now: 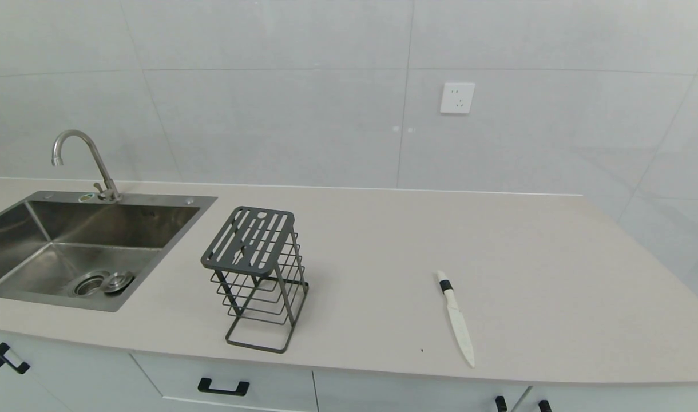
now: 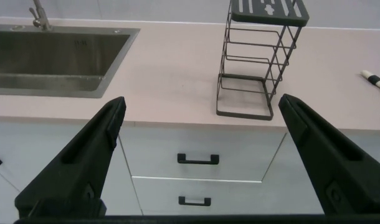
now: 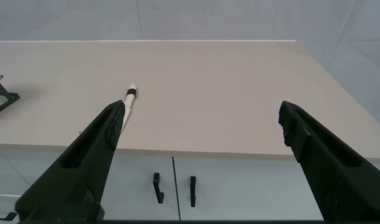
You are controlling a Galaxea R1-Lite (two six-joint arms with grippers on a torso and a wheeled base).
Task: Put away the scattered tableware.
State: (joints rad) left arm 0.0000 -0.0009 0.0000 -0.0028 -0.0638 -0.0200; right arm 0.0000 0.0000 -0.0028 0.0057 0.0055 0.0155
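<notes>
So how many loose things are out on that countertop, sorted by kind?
Knives: 1, the white knife
Racks: 1, the dark wire rack
Total: 2

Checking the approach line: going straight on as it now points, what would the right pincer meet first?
Probably bare countertop, though depth is unclear. The knife lies to one side of that line, near one finger of the open right pincer.

The knife [image 1: 455,317], lower right, looks smooth and cream-white, plastic or ceramic, with a black band. The rack [image 1: 256,274] is thin dark matt metal wire under a slotted plate. The sink [image 1: 114,226] and faucet [image 1: 100,169] are brushed steel with a sheen. The countertop [image 1: 383,240] is matt beige, and the wall tiles [image 1: 269,114] are faintly glossy.
</notes>
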